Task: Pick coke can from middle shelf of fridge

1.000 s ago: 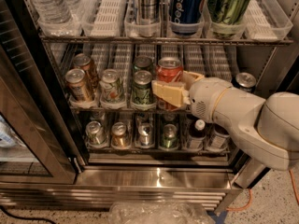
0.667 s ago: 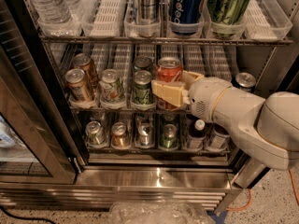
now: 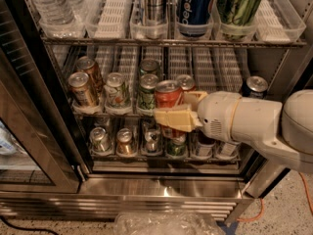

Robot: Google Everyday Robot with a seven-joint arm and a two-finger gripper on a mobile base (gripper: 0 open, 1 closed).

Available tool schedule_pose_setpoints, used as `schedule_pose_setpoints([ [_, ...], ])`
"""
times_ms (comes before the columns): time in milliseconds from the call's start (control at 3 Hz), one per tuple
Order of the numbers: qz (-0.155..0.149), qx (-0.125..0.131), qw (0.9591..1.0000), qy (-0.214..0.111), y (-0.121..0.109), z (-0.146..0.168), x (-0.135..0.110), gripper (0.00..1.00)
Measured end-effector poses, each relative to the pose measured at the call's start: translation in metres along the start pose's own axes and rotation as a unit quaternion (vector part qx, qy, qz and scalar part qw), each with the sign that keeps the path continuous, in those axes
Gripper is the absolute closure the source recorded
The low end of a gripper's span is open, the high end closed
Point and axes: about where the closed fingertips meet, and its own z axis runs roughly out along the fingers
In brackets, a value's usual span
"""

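Claw (image 3: 172, 107) tight around one coke can (image 3: 167, 90) of two, middle shelf (image 3: 124, 62).

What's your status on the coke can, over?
Gripper shut on coke can, front of middle shelf. Green can close beside it. Second red can just behind.

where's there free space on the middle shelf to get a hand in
Bare lanes of the middle shelf lie between the rear red can and the dark blue can on the right. The left and centre front are packed with cans, and the pincer sits at the front coke can.
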Motion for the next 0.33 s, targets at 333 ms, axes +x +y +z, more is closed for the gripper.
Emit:
schedule_pose_setpoints([
  [333, 0.025, -0.034, 0.9991, 0.007, 0.0168, -0.0047, 0.0028, 1.0],
])
